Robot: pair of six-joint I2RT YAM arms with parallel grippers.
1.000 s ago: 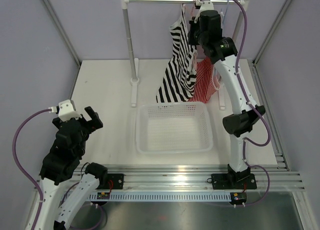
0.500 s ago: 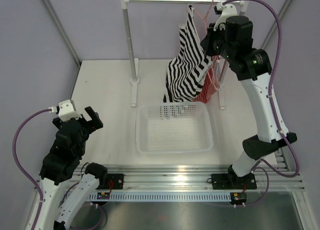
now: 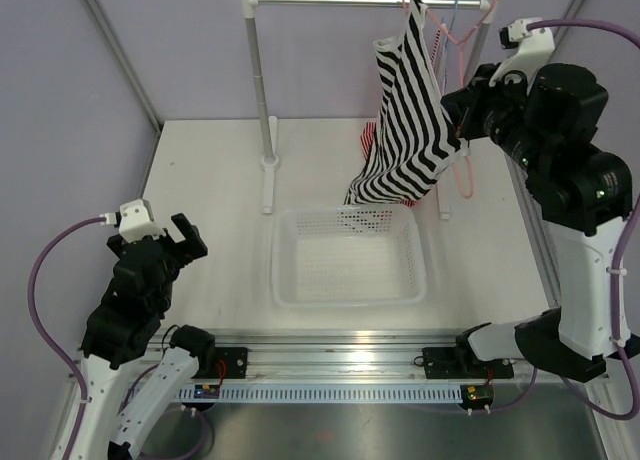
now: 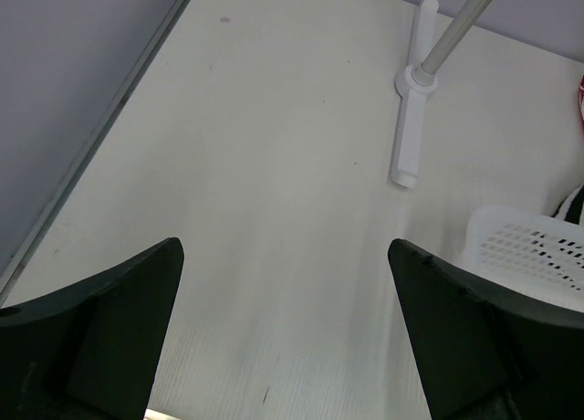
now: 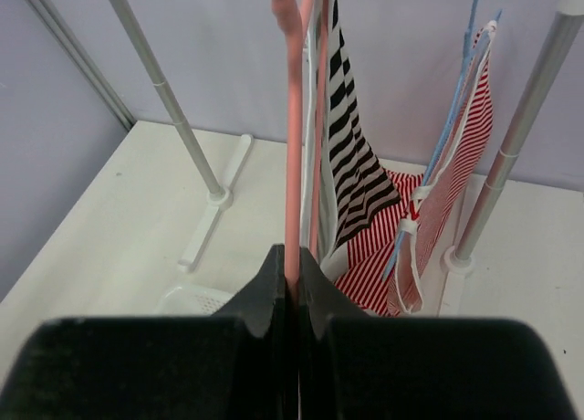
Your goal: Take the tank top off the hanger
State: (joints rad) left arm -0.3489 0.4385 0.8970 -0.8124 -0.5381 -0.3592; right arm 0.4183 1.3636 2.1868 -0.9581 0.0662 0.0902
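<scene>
Where the right arm reaches up toward the rack, the right gripper (image 3: 462,130) is clamped shut on the hanger (image 5: 292,119). The right wrist view shows both black fingers pressed together around the pink wire, which runs straight up from between them. From above, the hanger's hook sits near the right end of the rack's rail (image 3: 330,0), and a loop of pink wire shows below the gripper.

The tank top (image 3: 410,110) is still on the hanger. It hangs slanted, its strap high by the hook and its black-and-white body spreading down to the left. Its hem is over the far rim of the white basket (image 3: 350,298); whether the two touch cannot be told.

Just behind it, toward the right post (image 5: 525,119), a red-and-white striped top (image 5: 456,164) hangs on a light blue hanger (image 5: 456,100).

The left gripper (image 4: 287,320) is held well above the table (image 4: 274,164), well apart from the clothes, with its fingers spread wide and nothing between them. The rack's left foot (image 4: 411,137) and a corner of the basket lie ahead of it.

Small stickers (image 3: 208,388) on the rail by the arm bases are too small to read.
</scene>
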